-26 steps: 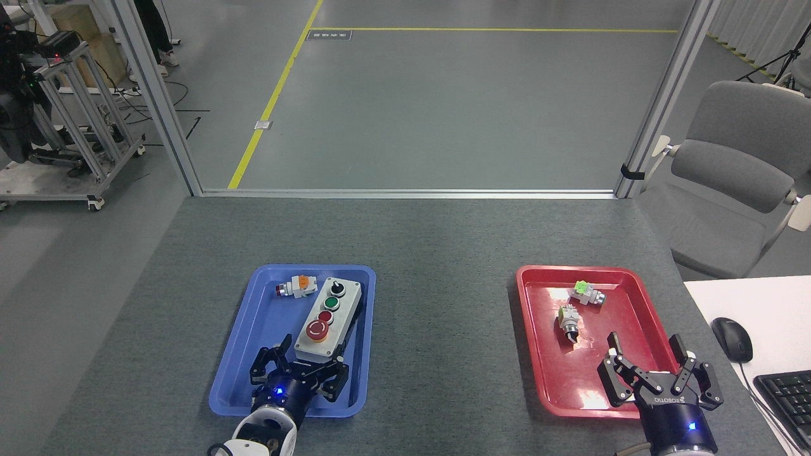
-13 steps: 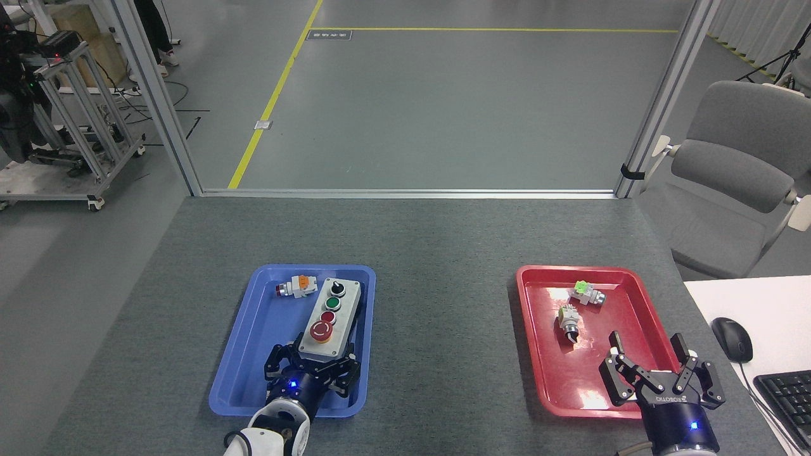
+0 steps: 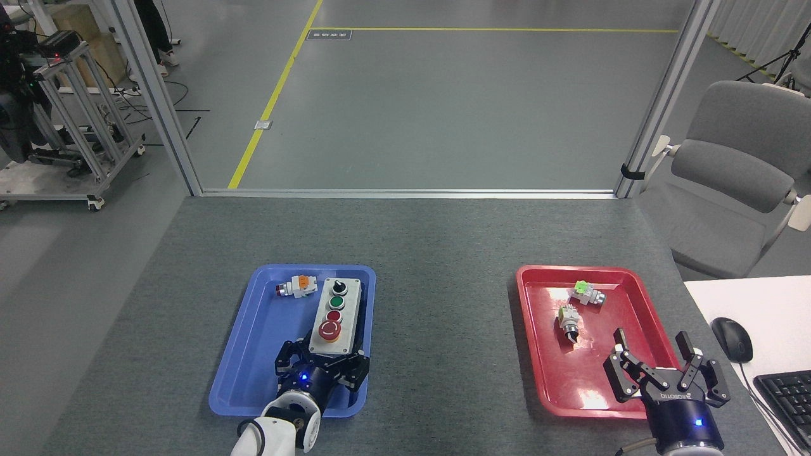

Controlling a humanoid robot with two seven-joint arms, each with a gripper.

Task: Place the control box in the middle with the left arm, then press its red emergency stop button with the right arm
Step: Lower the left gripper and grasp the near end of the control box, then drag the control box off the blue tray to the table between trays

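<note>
Head view shows the left gripper (image 3: 322, 362) has closed in, fingers spread around the control box (image 3: 336, 316), grasp imminent.

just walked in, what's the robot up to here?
The left end effector is closing around the near end of the control box, which still lies in the blue tray. The bare middle of the table awaits it. The right end effector hangs open over the red tray, away from the big red stop button.
</note>
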